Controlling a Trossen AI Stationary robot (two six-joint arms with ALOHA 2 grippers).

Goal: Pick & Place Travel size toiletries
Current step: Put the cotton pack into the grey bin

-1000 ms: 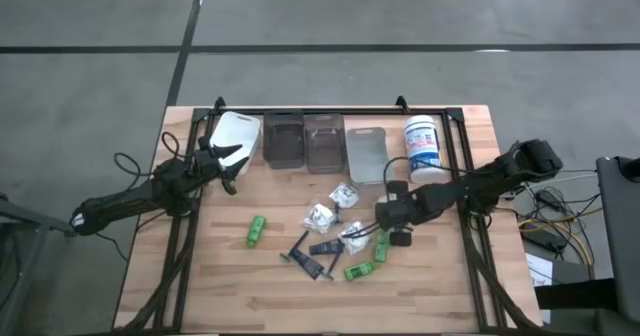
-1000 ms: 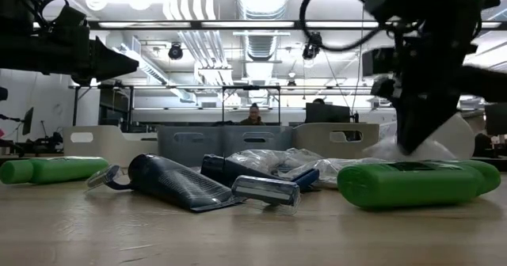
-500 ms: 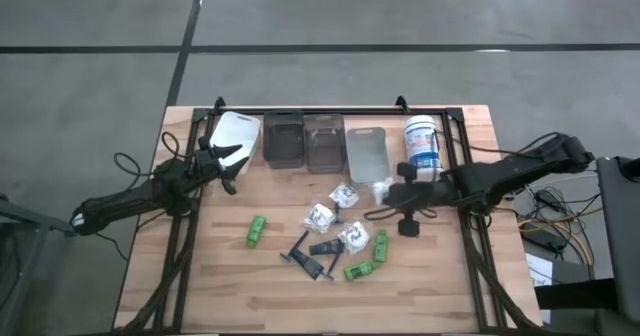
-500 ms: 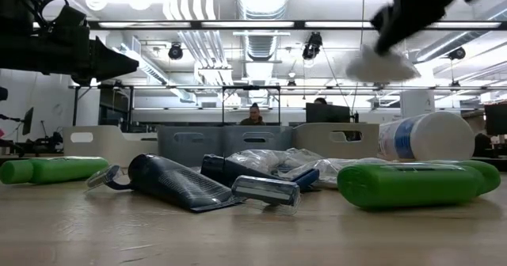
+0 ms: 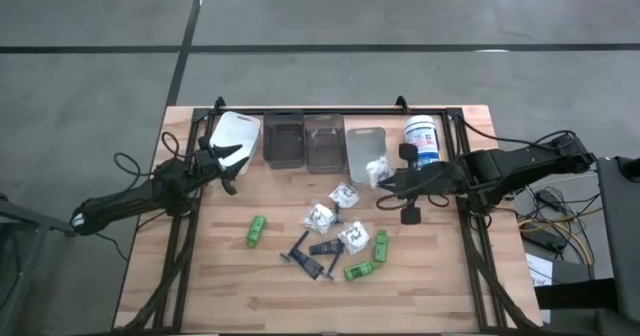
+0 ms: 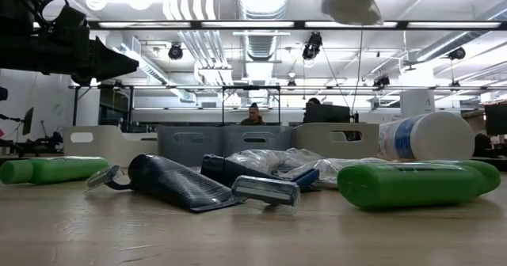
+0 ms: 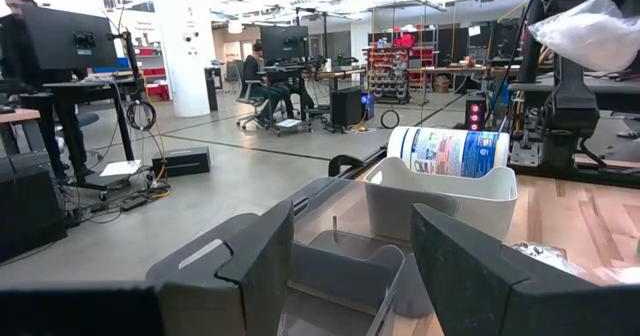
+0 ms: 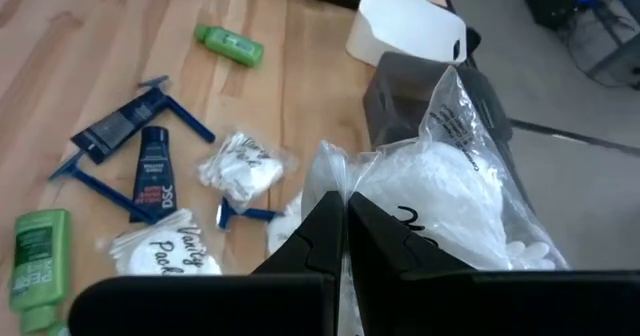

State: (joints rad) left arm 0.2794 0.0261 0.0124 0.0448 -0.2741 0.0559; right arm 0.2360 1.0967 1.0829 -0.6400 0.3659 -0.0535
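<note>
Green bottles (image 5: 360, 271) lie closest to the near edge of the wooden surface (image 5: 230, 286), two at the right of the scatter and a third (image 5: 256, 230) off to the left, none of them touched yet. Between them sit the dark blue razors (image 5: 303, 254) and two small dark tubes (image 5: 325, 248), with three clear packets of white contents (image 5: 321, 215) among and beyond them. Further back and lifted off the surface, the right hand (image 5: 386, 179) is clenched on a fourth clear packet (image 8: 440, 191), carrying it above the row of bins (image 5: 303, 141) at the far edge, close to the white one (image 5: 365, 154) beside the blue-labelled tub (image 5: 422, 143). The left hand (image 5: 226, 161) waits with fingers spread near the far left corner, holding nothing. From overhead the bins appear empty, though their insides are hard to read, so I judge the job barely begun: one packet in transit, everything else to sort.
</note>
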